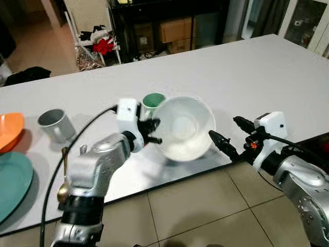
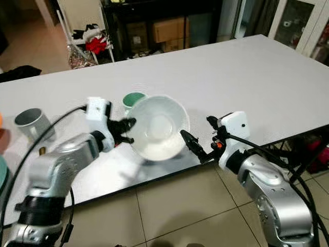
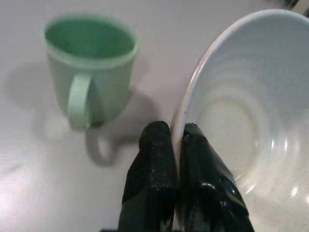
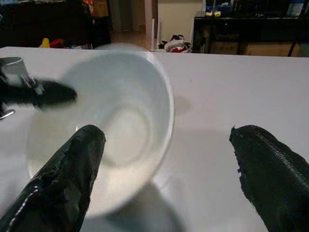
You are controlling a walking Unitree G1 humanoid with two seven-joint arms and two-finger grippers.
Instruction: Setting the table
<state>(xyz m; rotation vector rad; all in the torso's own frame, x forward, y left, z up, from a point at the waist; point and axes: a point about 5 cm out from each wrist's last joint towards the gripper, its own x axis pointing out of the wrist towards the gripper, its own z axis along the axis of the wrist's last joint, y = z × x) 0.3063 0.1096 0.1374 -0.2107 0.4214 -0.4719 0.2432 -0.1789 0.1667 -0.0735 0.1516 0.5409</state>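
A white bowl (image 1: 184,127) hangs tilted just above the white table (image 1: 247,72), near its front edge. My left gripper (image 1: 153,131) is shut on the bowl's rim (image 3: 182,116), one finger inside and one outside. A green mug (image 1: 152,103) stands upright on the table right behind the bowl, also seen as the green mug (image 3: 89,67) in the left wrist view. My right gripper (image 1: 231,135) is open, a short way to the right of the bowl (image 4: 116,125) and not touching it, at the table's front edge.
A grey mug (image 1: 55,124) stands at the left of the table. Beside it lie an orange bowl (image 1: 9,129) and a teal plate (image 1: 11,182) at the left edge. Shelves and boxes (image 1: 175,28) stand beyond the table. Tiled floor (image 1: 195,206) lies below the front edge.
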